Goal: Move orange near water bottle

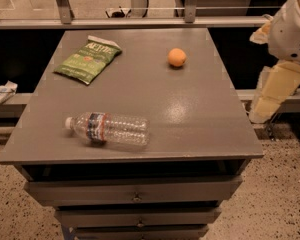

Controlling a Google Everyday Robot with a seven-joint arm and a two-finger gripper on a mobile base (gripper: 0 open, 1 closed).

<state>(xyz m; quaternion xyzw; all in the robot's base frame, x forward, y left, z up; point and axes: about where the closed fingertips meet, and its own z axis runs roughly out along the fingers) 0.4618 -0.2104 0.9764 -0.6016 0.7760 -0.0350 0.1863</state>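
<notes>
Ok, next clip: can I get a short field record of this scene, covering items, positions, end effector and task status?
orange: far right part of the table, alone
bottle: lying on its side, front left, cap pointing left
chip bag: lying flat, far left
end effector: off the table's right edge, touching no item
status: orange and bottle well apart, move not yet done

Dim warm light, glare on tabletop (190, 106), claw (261, 33) bright at right edge
</notes>
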